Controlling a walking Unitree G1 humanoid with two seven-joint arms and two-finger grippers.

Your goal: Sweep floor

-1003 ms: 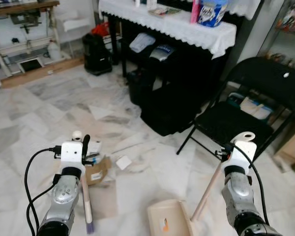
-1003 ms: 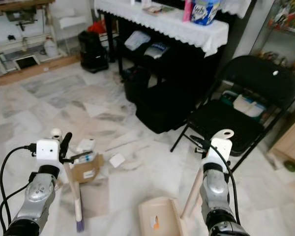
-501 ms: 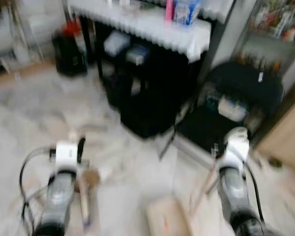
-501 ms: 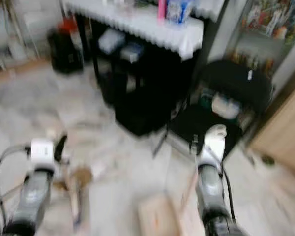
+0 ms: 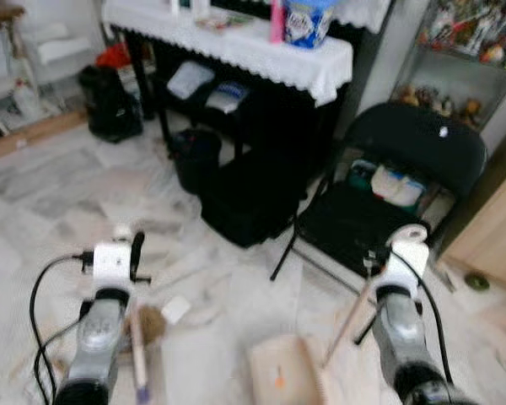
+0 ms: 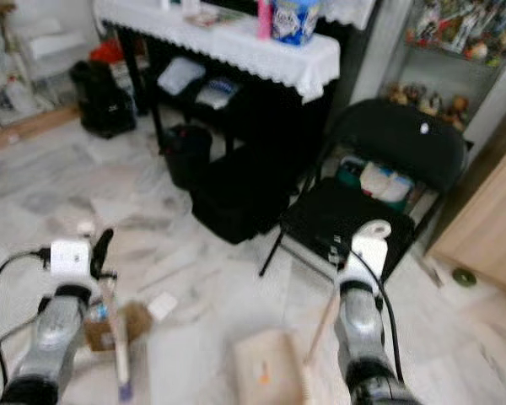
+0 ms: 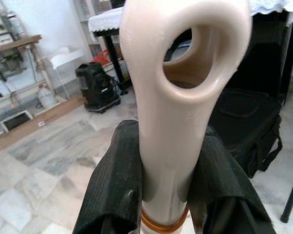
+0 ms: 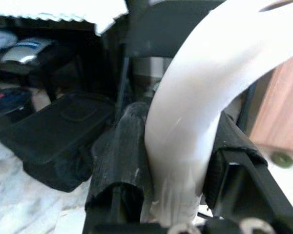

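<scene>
While the robot faces the littered marble floor (image 5: 51, 194), its left gripper (image 7: 168, 187) is clamped on the looped top of a beige plastic broom handle (image 7: 180, 97), brush end down beside a brown cardboard scrap (image 5: 154, 321) to its near left. To the right, the right gripper (image 8: 173, 170) is closed on the pale long-handled dustpan (image 5: 282, 380), pan resting flat, likely ready to receive debris.

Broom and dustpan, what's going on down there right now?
Left gripper shut on broom handle. Right gripper shut on dustpan handle; dustpan on floor. Cardboard box, paper scrap ahead; folding chair close right.
</scene>
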